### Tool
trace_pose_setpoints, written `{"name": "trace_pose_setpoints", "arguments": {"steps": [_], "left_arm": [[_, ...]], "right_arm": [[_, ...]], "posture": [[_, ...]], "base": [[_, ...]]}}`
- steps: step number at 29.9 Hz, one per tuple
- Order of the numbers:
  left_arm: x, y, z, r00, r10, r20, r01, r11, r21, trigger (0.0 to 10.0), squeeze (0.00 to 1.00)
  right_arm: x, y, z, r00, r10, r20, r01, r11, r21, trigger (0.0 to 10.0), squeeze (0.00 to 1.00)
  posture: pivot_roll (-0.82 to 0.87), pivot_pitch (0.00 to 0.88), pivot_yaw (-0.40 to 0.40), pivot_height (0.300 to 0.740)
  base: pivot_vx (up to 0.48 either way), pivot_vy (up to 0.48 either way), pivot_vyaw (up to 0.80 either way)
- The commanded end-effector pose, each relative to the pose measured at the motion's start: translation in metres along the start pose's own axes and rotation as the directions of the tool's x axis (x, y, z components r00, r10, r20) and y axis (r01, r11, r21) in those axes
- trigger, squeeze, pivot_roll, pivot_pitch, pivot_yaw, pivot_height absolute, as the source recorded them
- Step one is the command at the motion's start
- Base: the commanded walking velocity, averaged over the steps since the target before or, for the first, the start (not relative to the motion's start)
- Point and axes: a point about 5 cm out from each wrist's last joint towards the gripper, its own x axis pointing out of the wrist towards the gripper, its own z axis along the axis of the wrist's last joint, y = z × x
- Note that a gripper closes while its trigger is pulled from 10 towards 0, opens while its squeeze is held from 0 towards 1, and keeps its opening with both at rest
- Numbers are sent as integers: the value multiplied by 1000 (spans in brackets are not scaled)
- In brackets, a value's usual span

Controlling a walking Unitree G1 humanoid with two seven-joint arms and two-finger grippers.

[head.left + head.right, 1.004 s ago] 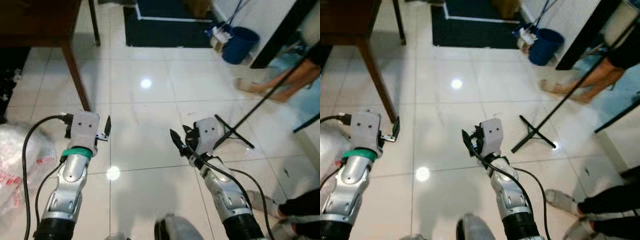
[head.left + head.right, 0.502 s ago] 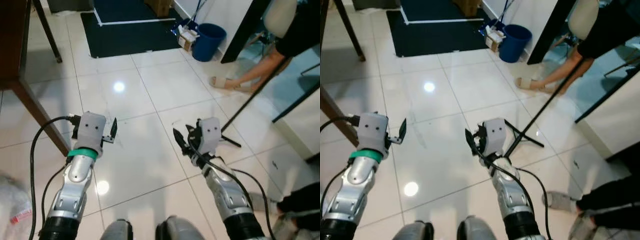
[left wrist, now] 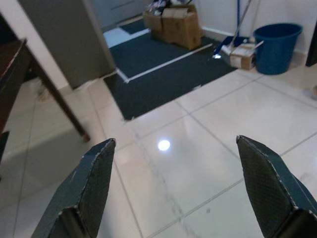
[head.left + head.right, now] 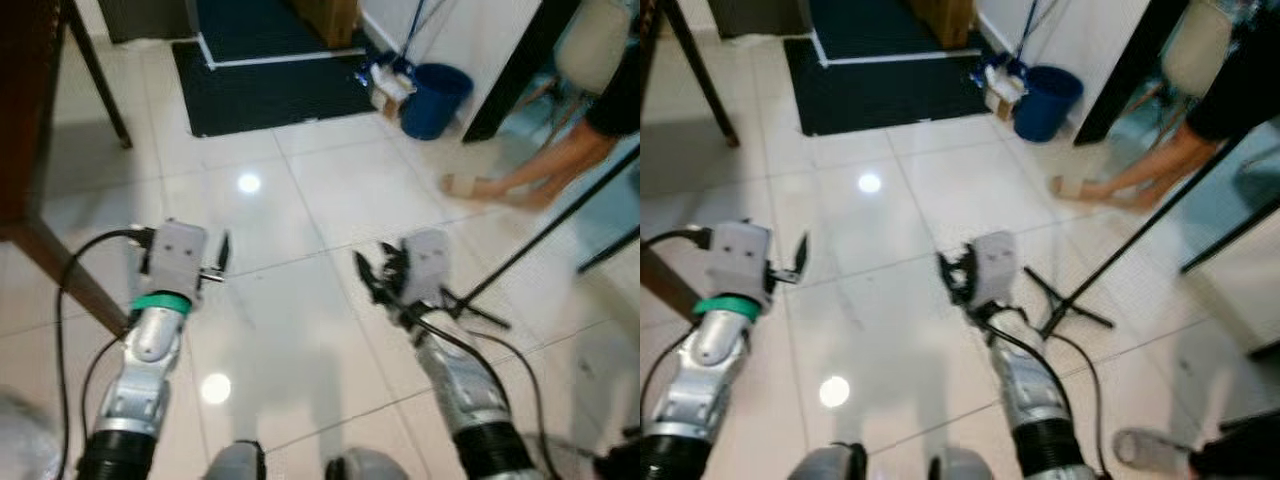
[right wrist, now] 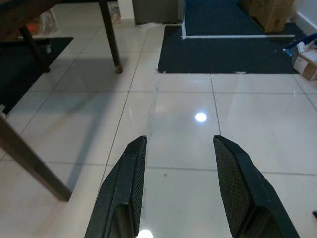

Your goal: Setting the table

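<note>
A wide floor of glossy white tiles (image 4: 300, 200) takes up most of the scene, with ceiling lights mirrored in it, and the robot appears to be crossing it on the way to somewhere, since both arms are carried forward at waist height with nothing in them. At the robot's left stands the dark wooden table (image 4: 25, 120), only an edge and its slanting legs in sight; this is presumably the table to be set, yet no plates, cutlery or glasses can be seen, so the job looks hardly begun. Ahead lies a dark mat (image 4: 270, 75) with a pale stripe, and beyond it cardboard boxes (image 3: 178, 25) against the wall. To the right, a person's bare leg (image 4: 530, 175) in a sandal stretches beside a black stand (image 4: 1075, 305) whose feet splay on the tiles. A blue bucket (image 4: 437, 98) sits by the wall next to a small box. The left gripper (image 4: 218, 262) has its fingers spread wide and holds nothing; the right gripper (image 5: 183, 188) is parted more narrowly, also empty, probably kept ready for picking up tableware.
</note>
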Motion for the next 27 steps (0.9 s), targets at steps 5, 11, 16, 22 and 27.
{"name": "trace_pose_setpoints", "arguments": {"steps": [5,11,16,22,27], "left_arm": [[-5,-1,-8,999,14,-38,-14,1000,-3,10000,0],[-13,-9,-10,999,25,-46,-25,1000,-16,10000,0],[-10,-13,-9,999,9,-41,-10,1000,-25,10000,0],[-6,-16,-6,1000,-3,-30,2,1000,-27,10000,0],[-6,-15,-5,1000,-5,-28,4,1000,-26,10000,0]], "right_arm": [[4,0,9,999,9,34,-9,1000,3,10000,0],[13,6,15,998,32,53,-33,999,22,10000,0],[11,4,18,998,17,62,-19,1000,21,10000,0],[9,-2,18,998,-21,60,20,1000,24,10000,0],[8,-6,18,997,-39,62,38,999,25,10000,0]], "posture": [[-90,43,-10,740],[-82,44,-16,740],[-96,45,-5,740],[-100,46,2,740],[-100,46,3,740]], "base": [[480,0,0],[480,0,0],[480,0,0],[480,0,0],[480,0,0]]}}
